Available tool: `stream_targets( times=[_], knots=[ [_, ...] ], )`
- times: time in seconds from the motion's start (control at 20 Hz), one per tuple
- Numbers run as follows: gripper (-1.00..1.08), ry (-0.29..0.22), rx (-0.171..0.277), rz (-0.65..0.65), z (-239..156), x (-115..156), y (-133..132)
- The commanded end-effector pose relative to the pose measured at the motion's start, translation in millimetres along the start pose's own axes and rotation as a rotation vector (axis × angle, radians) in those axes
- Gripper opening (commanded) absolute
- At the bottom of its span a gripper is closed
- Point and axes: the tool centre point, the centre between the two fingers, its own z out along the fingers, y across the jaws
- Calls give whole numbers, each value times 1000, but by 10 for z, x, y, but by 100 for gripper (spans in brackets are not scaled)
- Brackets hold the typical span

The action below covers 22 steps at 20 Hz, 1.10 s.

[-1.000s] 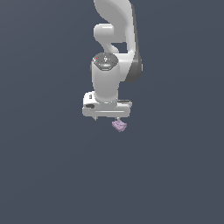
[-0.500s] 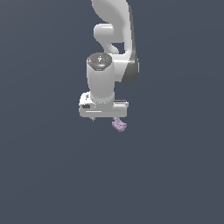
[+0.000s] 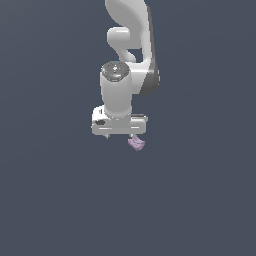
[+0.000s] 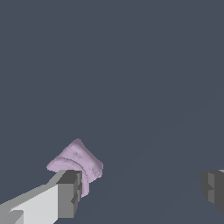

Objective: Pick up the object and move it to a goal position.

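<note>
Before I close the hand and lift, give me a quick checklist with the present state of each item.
1. Hand open: ok, its fingers stand wide apart in the wrist view.
2. Lilac object centred between the fingers: not ok, it sits against one finger, far from the other.
3. Object gripped: not ok, nothing is clamped on it.
4. Object in sight of both cameras: ok, the exterior view shows it just below the hand, towards the exterior view's right.
5. Hand low enough to close around it: cannot tell.
6. Goal position marked: cannot tell, neither view shows a marker.
</note>
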Motion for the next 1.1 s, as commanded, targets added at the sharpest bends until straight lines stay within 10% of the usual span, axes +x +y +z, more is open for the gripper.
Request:
stream_targets(
  times=[0.0, 1.05],
  knots=[
    [100, 0, 0, -32, 31, -17, -34],
    [100, 2, 8, -620, 525, -374, -655]
  ],
)
